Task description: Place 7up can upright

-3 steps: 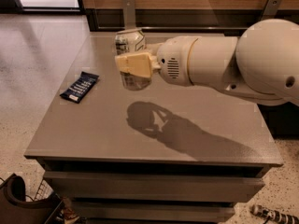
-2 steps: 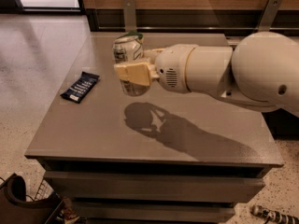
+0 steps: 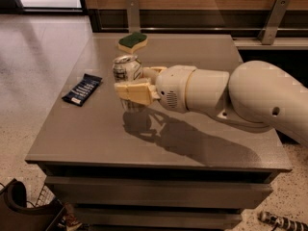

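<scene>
The 7up can (image 3: 126, 71) is a silvery-white can with a shiny top, held upright in the middle of the grey table (image 3: 202, 52). My gripper (image 3: 132, 88) is shut on the can, its cream fingers (image 3: 134, 93) clamped across the can's lower half. The can's bottom shows below the fingers, clear of the table. The white arm reaches in from the right.
A dark blue snack packet (image 3: 82, 89) lies near the table's left edge. A green and yellow sponge (image 3: 133, 41) lies at the back of the table. Two metal brackets stand behind the table. A dark bag sits on the floor at the lower left.
The arm with the can has moved lower and towards the table's front. The sponge behind it, hidden before, now shows.
</scene>
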Available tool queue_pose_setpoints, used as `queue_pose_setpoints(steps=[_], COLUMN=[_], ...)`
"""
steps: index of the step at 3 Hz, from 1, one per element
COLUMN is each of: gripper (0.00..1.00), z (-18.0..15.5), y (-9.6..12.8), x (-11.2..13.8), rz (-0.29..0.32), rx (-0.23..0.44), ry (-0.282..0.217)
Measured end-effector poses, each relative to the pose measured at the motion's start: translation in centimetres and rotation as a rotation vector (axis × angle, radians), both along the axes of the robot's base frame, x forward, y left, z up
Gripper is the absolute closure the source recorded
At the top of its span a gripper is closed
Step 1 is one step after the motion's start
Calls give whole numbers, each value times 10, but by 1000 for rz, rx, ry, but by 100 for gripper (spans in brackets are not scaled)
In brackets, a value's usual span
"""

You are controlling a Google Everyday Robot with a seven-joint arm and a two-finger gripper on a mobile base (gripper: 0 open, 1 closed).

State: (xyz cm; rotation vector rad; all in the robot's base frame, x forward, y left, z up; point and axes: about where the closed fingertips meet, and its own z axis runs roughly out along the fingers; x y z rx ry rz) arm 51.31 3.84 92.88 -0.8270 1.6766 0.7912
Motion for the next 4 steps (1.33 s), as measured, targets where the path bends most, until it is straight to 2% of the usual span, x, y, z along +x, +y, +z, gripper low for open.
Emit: queue_pose_setpoints(steps=[2,3,4], gripper=[100,100,97], z=[-39,-58,-65], y=[8,4,1], x=[-18,-24,-27], rz=[13,28,33], rx=[22,29,27], ry=[-33,-61,-66])
